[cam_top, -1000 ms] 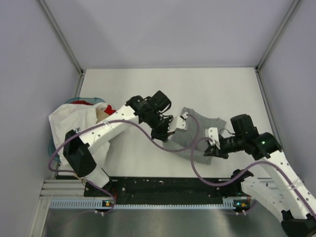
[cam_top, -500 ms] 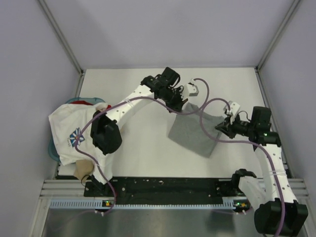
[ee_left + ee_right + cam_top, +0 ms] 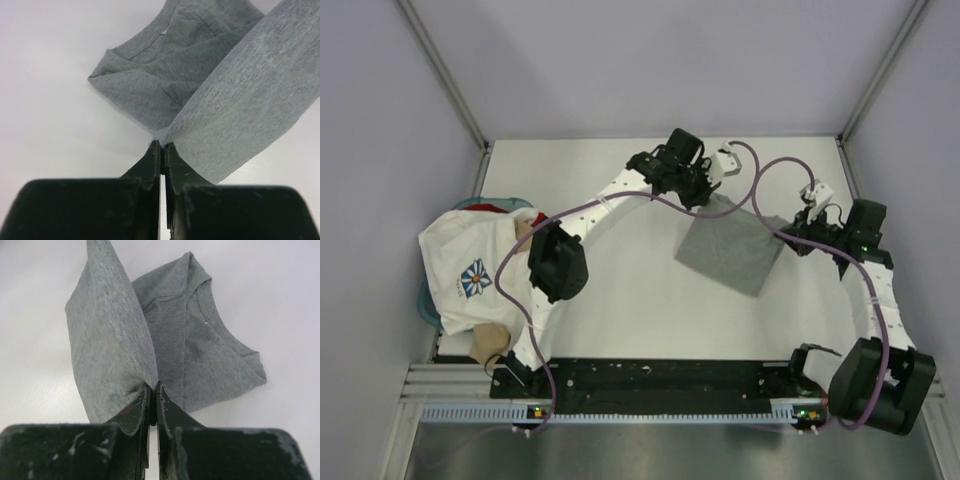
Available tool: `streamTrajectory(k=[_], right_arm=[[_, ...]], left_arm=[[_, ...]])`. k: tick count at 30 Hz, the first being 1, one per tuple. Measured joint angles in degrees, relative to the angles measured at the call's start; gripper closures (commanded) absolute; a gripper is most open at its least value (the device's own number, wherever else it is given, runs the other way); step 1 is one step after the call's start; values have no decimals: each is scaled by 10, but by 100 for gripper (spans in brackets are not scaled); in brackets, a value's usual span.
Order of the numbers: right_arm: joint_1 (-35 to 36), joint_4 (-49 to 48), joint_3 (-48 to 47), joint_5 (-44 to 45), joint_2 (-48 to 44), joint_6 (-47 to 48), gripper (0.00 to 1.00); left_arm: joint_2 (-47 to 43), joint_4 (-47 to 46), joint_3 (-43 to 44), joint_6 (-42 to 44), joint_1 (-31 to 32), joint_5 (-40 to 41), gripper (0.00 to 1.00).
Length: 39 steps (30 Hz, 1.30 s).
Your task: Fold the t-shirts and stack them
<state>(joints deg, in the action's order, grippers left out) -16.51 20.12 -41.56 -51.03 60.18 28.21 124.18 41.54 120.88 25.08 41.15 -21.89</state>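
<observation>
Grey heather cloth is held at two corners: the grey t-shirt (image 3: 730, 255) is lying on the table (image 3: 620, 310) with one layer raised off it. The raised edge is pinched at its left corner by the left gripper (image 3: 162, 145) and at its right corner by the right gripper (image 3: 153, 386). Both pairs of fingers are clenched tight on the fabric. Beneath the lifted flap, the collar half is seen flat on the table.

Compared with a second ago, the flap has been carried from the shirt's near side toward its far side, and the cloth is now stretched between the two arms. A half-fold is judged to be under way but not finished, since the flap is yet to be laid down and released.

Well left of the grey t-shirt, the white flower-print tee (image 3: 470, 270), a red tee (image 3: 500, 208) and a tan tee (image 3: 490, 345) are heaped unfolded, so most of the stacking is judged to remain.
</observation>
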Motion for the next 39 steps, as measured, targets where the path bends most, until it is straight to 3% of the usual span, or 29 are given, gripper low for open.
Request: streamTrajectory(k=[5,13,17,25,33,39], right_arm=[[-14,-24,-30,-4,70,-7,100],[21,-23,-31,-16,27,-38,100],[75,16,-30,-15,-43,-45,100],[108,76,25,-28,-216,-78,100],[151,212,20,-90,-273,-13,100],[210,282,-37,-123,-284,17,100]], left_arm=[[20,-31,13,-13,3,23,100],[-1,-10,-1,2,2,18,100],[-73,5,-73,20,2,16,100],[-248,57,-209,52,3,12,100],[-340,134,-285,63,6,-16,100],[-393,183,-344,63,7,-36,100]])
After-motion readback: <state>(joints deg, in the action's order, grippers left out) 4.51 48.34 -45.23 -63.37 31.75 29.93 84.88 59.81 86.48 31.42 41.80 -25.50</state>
